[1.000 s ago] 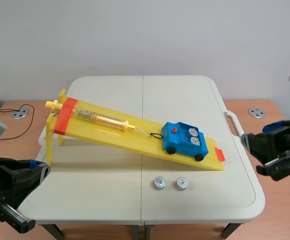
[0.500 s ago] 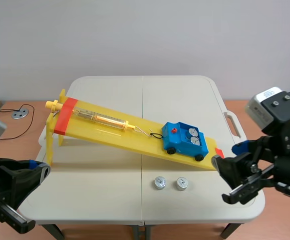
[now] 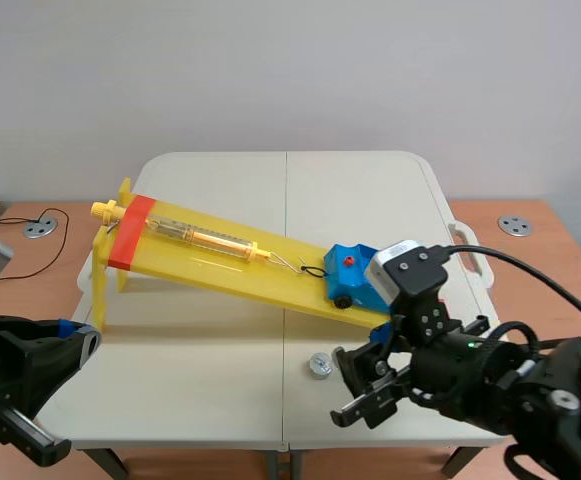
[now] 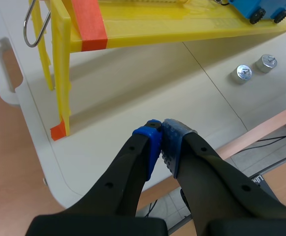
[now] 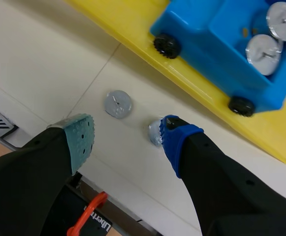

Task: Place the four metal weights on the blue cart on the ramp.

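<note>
Swung in from the table's 3 o'clock edge within the last second, now low over its near side: right gripper (image 3: pixel 356 388), fingers partly open, pinching nothing. Nothing else shifted. Left gripper (image 4: pixel 161 140) parked as before off the 7 o'clock corner of the table (image 3: pixel 220 400), pads pressed together on nothing.

Two metal weights (image 5: pixel 263 47) already seated in the blue cart (image 5: pixel 206 39), itself at the low end of the yellow ramp (image 3: pixel 220 262). Two more on the tabletop at about 7 o'clock from the cart: first loose weight (image 5: pixel 118 103) just ahead of the open fingers, second loose weight (image 5: pixel 155 132) right by the blue pad (image 5: pixel 174 135) and partly hidden by it.

Likely handling: small, dense, rigid, smooth metal, so apt to slip or skid if pinched off-centre, with no fear of crushing. Best taken across the round rim with both pads squarely opposite. Worth minding too: wheeled cart on a slope, tethered to a spring scale (image 3: pixel 205 238), so better set down gently than dropped.
</note>
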Motion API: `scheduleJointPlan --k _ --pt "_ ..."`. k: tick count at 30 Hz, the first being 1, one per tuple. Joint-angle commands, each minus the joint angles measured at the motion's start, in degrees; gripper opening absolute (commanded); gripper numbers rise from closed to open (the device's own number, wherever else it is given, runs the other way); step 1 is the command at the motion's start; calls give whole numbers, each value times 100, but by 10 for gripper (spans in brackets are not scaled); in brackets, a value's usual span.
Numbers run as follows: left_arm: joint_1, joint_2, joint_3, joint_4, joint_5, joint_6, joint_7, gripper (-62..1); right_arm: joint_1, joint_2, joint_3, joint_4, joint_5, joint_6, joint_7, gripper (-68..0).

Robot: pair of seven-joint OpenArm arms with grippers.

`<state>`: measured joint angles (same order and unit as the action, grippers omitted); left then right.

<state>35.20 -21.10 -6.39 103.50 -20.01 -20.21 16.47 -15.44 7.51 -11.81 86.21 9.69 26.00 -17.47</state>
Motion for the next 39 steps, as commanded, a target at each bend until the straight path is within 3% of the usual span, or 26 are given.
scheduleJointPlan --k 1,10,26,34,39 --pt "-96 44 -37 289 -444 -103 -590 -573 435 -37 4 330 125 -173 907 -368" --pt "-96 44 -37 289 -444 -103 -590 -573 903 -326 -442 -417 -339 -658 1110 -368" --pt "-96 46 -37 289 -444 -103 -590 -573 1370 -599 -927 -1276 -656 -925 1377 -373" --pt "-96 46 -37 289 -444 -103 -590 -573 1370 -610 -1003 -1506 -658 -999 1429 -424" --pt "-96 46 -37 289 -444 -103 -590 -573 1368 -608 -1001 -1543 -658 -1067 1373 -499"
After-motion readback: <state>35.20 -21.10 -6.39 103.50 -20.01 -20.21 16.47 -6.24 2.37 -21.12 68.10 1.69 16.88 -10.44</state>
